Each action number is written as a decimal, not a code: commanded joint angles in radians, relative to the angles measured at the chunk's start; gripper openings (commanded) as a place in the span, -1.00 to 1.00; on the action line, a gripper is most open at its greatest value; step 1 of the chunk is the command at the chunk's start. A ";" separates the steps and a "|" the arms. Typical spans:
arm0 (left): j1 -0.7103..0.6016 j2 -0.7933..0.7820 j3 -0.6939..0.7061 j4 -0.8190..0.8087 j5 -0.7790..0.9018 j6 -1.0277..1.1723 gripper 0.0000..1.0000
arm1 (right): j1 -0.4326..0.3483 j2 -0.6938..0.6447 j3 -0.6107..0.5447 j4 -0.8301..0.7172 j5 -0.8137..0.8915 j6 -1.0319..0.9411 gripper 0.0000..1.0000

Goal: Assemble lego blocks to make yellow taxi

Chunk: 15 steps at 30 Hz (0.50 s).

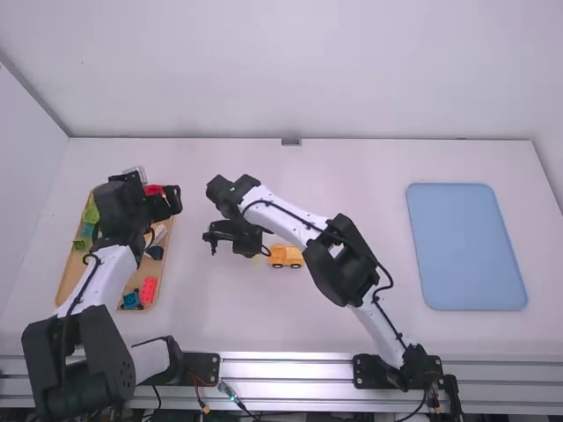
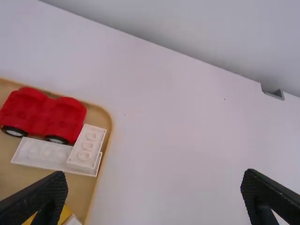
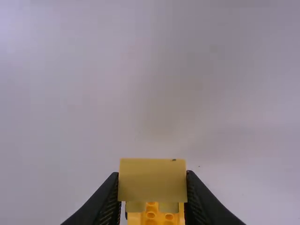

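Alignment first, most likely: square the yellow block (image 3: 152, 183) over the studs of the yellow wheeled base (image 1: 286, 256), upright on the tabletop (image 1: 352, 176) near the right claw (image 3: 152, 176), then press straight down, evenly, without tipping. Right claw: narrowed onto both sides of the yellow block. Left claw (image 2: 154, 174): spread wide, nothing between the fingers, near the tray (image 2: 102, 116).
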 commanded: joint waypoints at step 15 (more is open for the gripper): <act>0.011 -0.033 -0.027 0.018 -0.197 -0.085 0.98 | 0.034 0.092 0.094 0.005 -0.013 -0.042 -0.79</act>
